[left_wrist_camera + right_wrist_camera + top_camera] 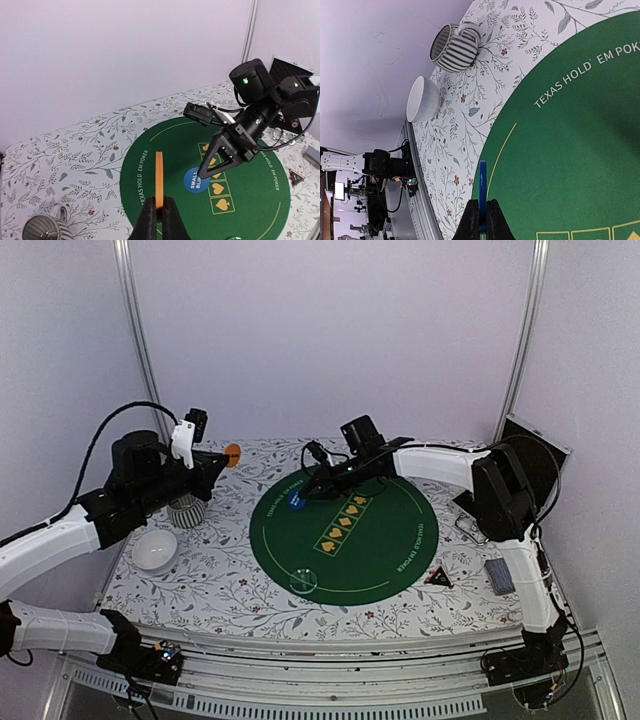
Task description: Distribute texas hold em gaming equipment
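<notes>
Bowl: smooth, white, round (155,550), on the flowered cloth (230,580) at the mat's 9 o'clock; ribbed striped mug (185,510) just beyond.
Mat: round green felt (400,560).
Right gripper (481,215): pinched on the thin blue button (482,187), at the mat's 10 o'clock.
Left gripper (159,220): closed on the orange button (159,180), held edge-up, farther out past 10 o'clock.
Room: plain pale walls (330,330); grippers well apart.

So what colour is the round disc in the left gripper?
Orange button, clearest in left wrist view.
</notes>
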You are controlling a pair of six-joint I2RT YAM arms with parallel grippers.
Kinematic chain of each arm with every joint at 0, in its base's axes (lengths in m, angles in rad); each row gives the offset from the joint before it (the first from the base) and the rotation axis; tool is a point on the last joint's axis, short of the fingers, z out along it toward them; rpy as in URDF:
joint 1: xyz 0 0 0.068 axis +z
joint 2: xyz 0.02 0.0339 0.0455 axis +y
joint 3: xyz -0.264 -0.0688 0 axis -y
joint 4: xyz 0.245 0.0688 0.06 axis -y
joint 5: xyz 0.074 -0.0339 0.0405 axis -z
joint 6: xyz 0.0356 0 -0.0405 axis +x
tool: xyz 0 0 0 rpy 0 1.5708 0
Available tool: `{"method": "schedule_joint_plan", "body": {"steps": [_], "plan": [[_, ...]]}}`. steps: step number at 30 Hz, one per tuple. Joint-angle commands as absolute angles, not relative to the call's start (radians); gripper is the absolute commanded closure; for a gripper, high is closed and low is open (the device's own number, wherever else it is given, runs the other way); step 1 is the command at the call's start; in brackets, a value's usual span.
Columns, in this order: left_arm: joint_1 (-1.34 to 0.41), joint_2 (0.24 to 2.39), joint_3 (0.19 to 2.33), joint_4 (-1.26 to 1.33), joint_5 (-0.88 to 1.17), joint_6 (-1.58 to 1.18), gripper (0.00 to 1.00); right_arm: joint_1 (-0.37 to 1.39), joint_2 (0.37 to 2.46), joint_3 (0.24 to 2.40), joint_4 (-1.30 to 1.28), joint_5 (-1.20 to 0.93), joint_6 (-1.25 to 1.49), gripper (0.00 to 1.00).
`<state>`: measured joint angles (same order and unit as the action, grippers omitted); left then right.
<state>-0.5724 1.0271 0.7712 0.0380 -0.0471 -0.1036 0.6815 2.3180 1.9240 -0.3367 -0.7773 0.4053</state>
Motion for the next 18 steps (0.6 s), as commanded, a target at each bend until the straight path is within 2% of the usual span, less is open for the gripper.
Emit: {"method": "schedule_joint_plan", "body": {"steps": [1, 7, 18], "plan": [[-0.526, 1.026, 0.755, 0.049, -0.036, -0.073, 1.0, 0.683, 2.414, 2.048, -0.355, -0.823, 0.458, 0.97], [-0.5, 1.012, 0.737, 0.081, -0.008, -0.061, 1.0, 0.687, 2.564, 2.193, -0.321, -0.9, 0.552, 0.97], [-0.491, 1.035, 0.721, 0.108, 0.042, -0.069, 1.0, 0.721, 2.724, 2.268, -0.11, -0.84, 0.737, 0.98]]}}
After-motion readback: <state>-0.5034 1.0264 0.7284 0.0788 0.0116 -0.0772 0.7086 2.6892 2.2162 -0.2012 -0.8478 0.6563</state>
